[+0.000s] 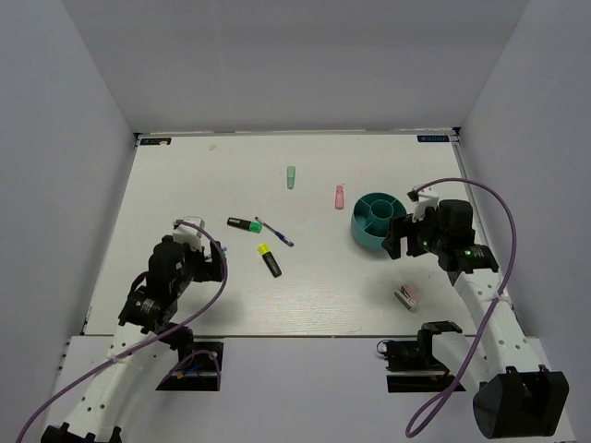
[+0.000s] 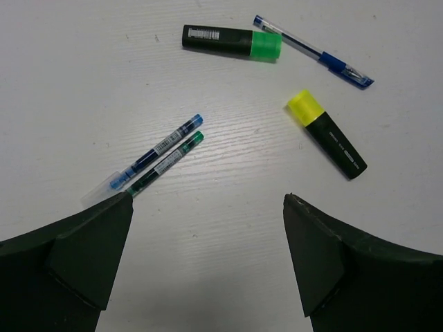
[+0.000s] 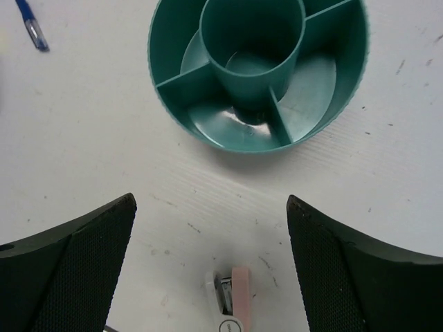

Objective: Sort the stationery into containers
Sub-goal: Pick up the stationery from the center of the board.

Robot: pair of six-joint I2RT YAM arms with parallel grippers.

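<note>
The round teal organiser (image 1: 377,220) stands at the right, its compartments (image 3: 208,124) holding nothing. My right gripper (image 1: 404,242) hovers open just near of it (image 3: 211,198), above a small pink-white block (image 3: 232,297) lying on the table (image 1: 406,296). My left gripper (image 1: 211,266) hangs open over bare table (image 2: 208,198). Beyond it lie a black-green highlighter (image 2: 232,41), a thin blue pen (image 2: 315,52), a black-yellow highlighter (image 2: 329,135) and two thin refills, blue (image 2: 159,149) and green (image 2: 166,162). A mint green marker (image 1: 291,177) and a pink marker (image 1: 339,197) lie farther back.
White walls enclose the white table (image 1: 185,185) on the left, right and far sides. Purple cables loop from both arms, the right one (image 1: 503,217) arching beside the organiser. The arm bases sit at the near edge.
</note>
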